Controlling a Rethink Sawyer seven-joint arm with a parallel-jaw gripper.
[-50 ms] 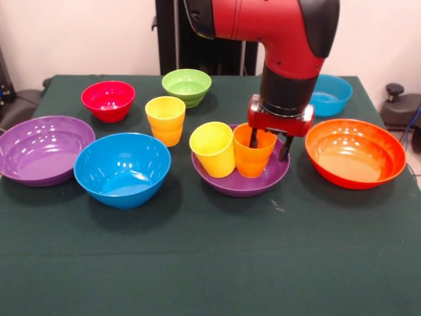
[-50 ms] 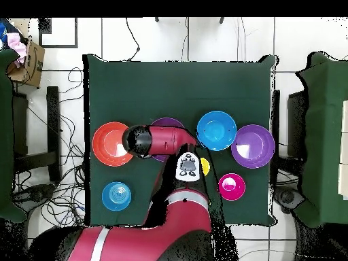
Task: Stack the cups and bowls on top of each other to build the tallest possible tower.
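A large purple bowl [image 1: 241,183] in the middle of the table holds a yellow cup [image 1: 212,149] on its left side and an orange cup [image 1: 252,153] beside it. My gripper [image 1: 270,145] hangs over the orange cup's right edge, open. One finger [image 1: 254,137] dips inside the cup and the other stands just outside its wall. Another yellow cup [image 1: 165,120] stands alone on the cloth behind them. In the overhead view the arm covers the gripper and most of this purple bowl [image 2: 166,124].
Around the middle stand a large blue bowl [image 1: 122,168], a second purple bowl [image 1: 43,148], a small red bowl [image 1: 108,100], a light green bowl [image 1: 187,85], a small blue bowl [image 1: 331,94] and a large orange bowl [image 1: 355,153]. Green cloth covers the table [image 1: 210,263].
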